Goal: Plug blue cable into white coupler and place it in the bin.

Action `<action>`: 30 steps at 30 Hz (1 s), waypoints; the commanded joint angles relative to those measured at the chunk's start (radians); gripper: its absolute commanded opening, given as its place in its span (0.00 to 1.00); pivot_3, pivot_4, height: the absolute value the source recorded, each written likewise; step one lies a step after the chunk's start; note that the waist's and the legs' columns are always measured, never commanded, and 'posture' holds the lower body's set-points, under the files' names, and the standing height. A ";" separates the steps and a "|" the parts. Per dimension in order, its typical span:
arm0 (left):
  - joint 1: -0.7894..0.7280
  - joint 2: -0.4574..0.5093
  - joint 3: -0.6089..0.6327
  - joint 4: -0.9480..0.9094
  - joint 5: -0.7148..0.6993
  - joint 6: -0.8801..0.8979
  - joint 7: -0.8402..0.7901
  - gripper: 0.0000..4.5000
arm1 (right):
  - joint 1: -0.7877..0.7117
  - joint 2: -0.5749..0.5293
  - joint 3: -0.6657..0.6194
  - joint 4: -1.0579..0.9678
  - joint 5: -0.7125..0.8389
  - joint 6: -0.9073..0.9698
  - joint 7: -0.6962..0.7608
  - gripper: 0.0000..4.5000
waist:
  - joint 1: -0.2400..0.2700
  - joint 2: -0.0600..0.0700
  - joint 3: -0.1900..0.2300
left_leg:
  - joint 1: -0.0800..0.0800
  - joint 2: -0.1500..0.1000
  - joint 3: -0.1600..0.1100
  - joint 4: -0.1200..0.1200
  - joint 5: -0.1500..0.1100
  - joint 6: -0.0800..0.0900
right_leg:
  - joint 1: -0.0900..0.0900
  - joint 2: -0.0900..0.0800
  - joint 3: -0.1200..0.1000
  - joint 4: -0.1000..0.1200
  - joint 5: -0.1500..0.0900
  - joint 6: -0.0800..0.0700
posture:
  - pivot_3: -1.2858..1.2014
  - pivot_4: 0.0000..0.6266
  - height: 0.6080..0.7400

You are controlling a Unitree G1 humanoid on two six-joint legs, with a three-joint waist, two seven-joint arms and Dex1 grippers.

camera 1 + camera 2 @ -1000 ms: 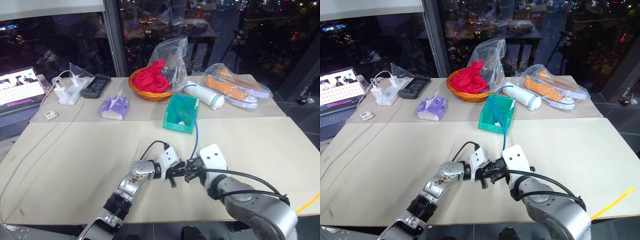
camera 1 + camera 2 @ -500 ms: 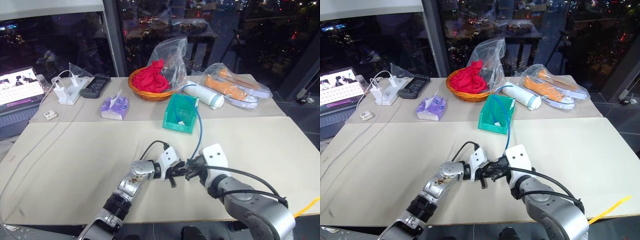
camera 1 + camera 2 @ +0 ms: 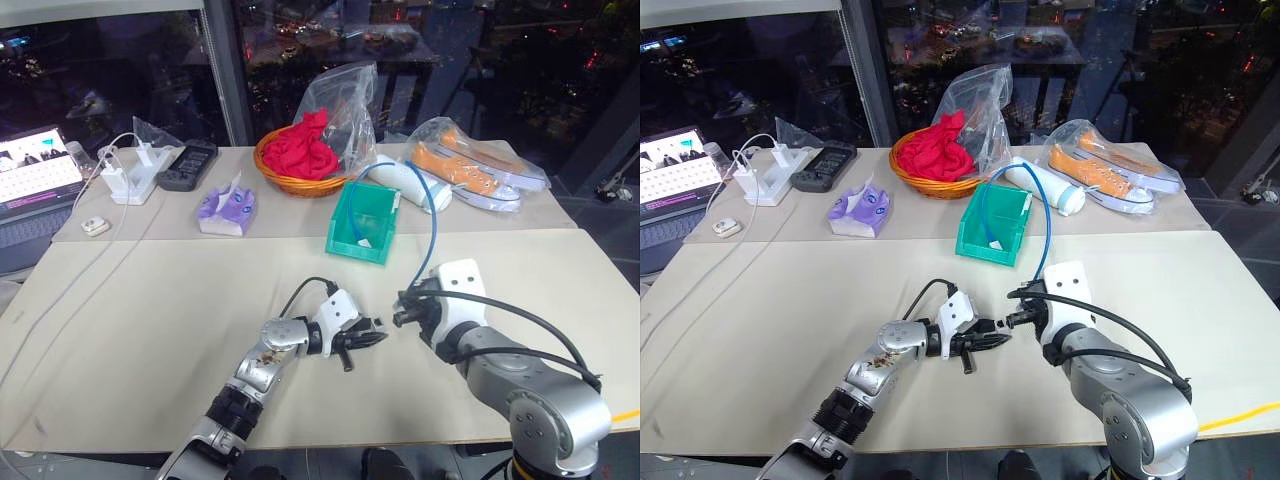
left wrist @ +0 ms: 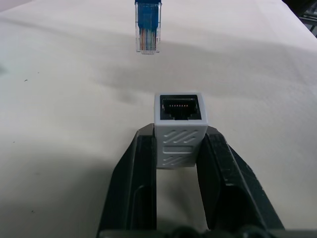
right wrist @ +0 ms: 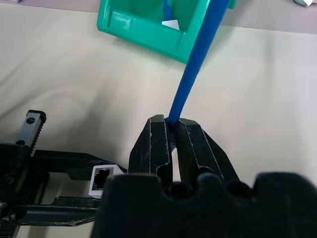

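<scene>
From the head views the blue cable arcs from the teal bin to the right gripper, unplugged; the left wrist view shows the left gripper clamping the white coupler, plug apart; the right wrist view shows shut jaws pinching the cable.

No readable text, label, brand or number appears anywhere. The open laptop screen at the upper left shows content too small to read.
</scene>
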 commanded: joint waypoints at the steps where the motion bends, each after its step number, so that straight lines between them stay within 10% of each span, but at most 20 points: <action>1: 0.006 -0.006 0.004 -0.026 -0.016 -0.018 -0.002 0.14 | -0.028 0.085 -0.093 -0.057 0.037 0.030 0.019 0.00 | -0.001 0.000 0.000 | 0.000 0.000 0.000 0.000 0.000 0.000 | 0.000 0.000 0.000 0.000 0.000 0.000 | 0.52 0.24 0.87; 30: 0.010 -0.008 -0.002 -0.029 -0.015 -0.021 -0.006 0.14 | 0.001 0.138 -0.074 -0.110 0.005 0.154 0.089 0.00 | -0.002 0.001 0.000 | 0.000 0.000 0.000 0.000 0.000 0.000 | 0.000 0.000 0.000 0.001 0.000 0.000 | 0.52 0.24 0.87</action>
